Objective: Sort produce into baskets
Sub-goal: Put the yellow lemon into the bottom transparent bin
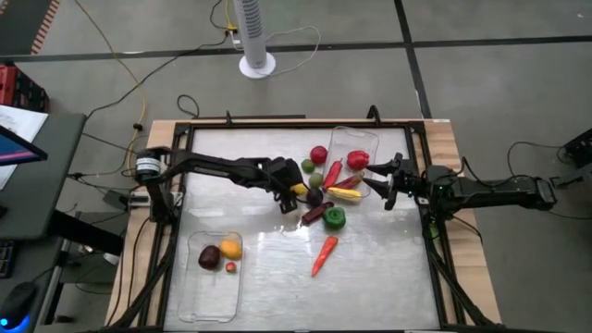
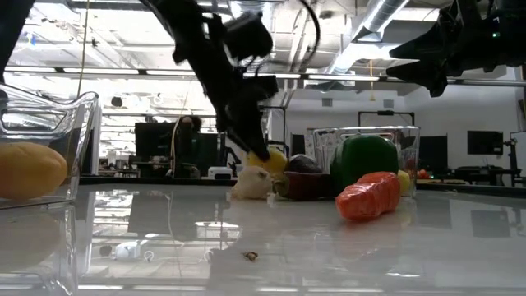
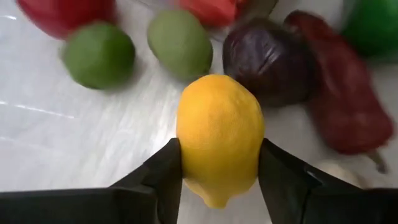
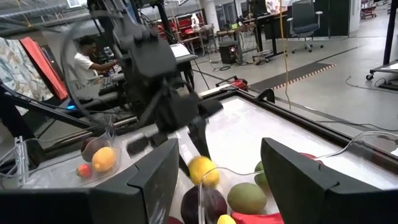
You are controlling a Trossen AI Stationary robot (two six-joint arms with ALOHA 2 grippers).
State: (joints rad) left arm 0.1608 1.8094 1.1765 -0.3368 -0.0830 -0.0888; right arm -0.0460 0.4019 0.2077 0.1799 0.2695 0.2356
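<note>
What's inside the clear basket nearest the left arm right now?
The basket holds a dark purple piece, an orange-yellow fruit and a tiny red tomato. Nothing visibly hides beneath them, since the tray is see-through.

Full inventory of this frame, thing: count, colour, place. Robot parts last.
Lemon: 1, yellow, in the left gripper, mid table.
Limes: 2, green, just beyond the lemon.
Purple vegetable: 1, dark purple, beside the lemon.
Dark red pepper: 1, next to the purple one.
Green pepper: 1, right of centre.
Carrot: 1, orange, alone at the near centre.
Red pieces: several in the pile, count unclear.
Right basket: 1, clear, far right, red and yellow pieces inside.
Left basket: 1, clear, near left, holding a dark, an orange and a tiny red piece.
Fan: 1, white, on the floor beyond the table.
Person: 1, in the room behind.
Left gripper: shut on the lemon.
Right gripper: open, by the right basket.
</note>
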